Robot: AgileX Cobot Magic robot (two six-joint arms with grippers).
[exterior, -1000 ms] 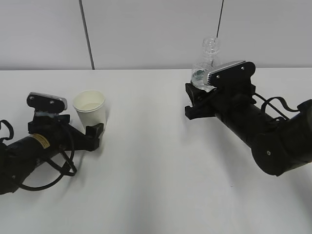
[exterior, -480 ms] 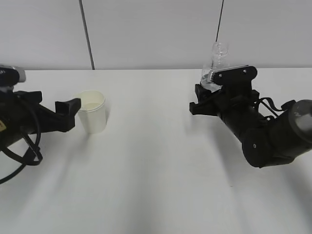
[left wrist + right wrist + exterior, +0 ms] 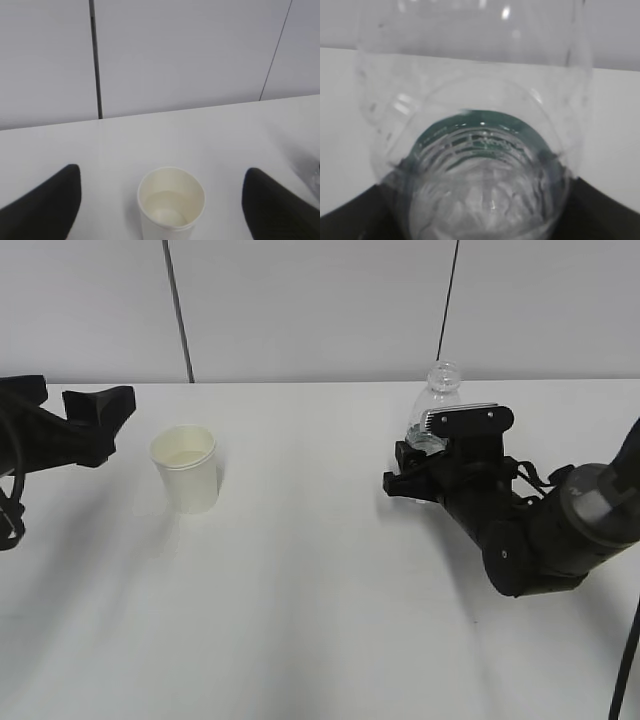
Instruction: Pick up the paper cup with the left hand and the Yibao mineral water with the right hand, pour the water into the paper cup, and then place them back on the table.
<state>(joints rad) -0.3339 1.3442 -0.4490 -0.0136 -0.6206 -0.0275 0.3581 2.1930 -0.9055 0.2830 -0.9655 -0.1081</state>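
White tabletop (image 3: 300,620) fills the lower frame beneath pale wall panels. At left centre, the left hand (image 3: 160,200) is spread wide, its dark fingers (image 3: 42,207) clear of the paper cup (image 3: 186,469), which stands upright on the table just right of it with liquid inside. At right centre, the right hand (image 3: 418,462) surrounds the Yibao mineral water (image 3: 434,405), upright and uncapped; it grips the bottle.
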